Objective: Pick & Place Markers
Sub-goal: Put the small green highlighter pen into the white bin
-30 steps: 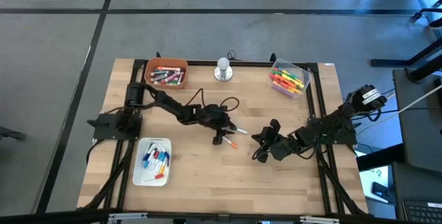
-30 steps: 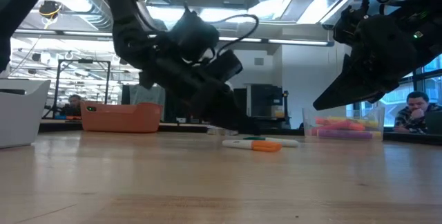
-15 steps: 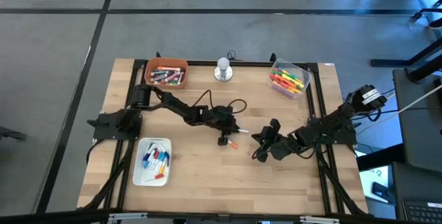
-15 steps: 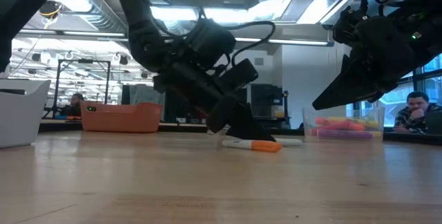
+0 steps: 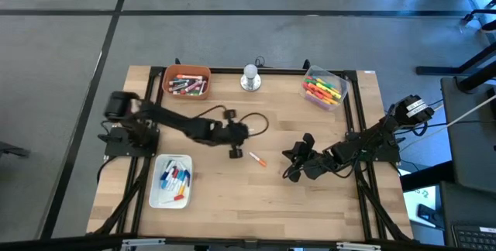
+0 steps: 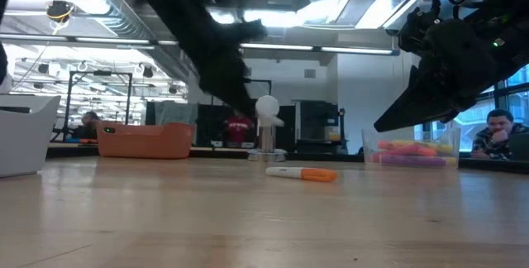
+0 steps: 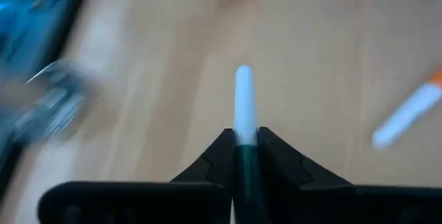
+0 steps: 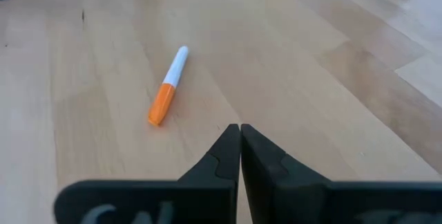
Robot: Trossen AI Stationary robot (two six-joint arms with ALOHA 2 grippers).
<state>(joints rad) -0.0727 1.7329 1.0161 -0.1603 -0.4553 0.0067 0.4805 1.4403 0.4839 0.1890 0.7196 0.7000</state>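
Markers. One white-bodied marker [image 7: 244, 106] is clamped between the fingers of the left gripper [image 7: 243, 144], its dark cap end inside the jaws and its white end projecting forward. A second, white-bodied marker with an orange cap [image 5: 257, 159] lies flat on the wood just beside that gripper, between it and the closed right gripper [image 8: 239, 135], ahead of the latter's fingertips. Further markers fill the orange bin [image 5: 187, 85], the clear bin [image 5: 322, 91] and the white tray [image 5: 173, 178], well apart from both grippers.
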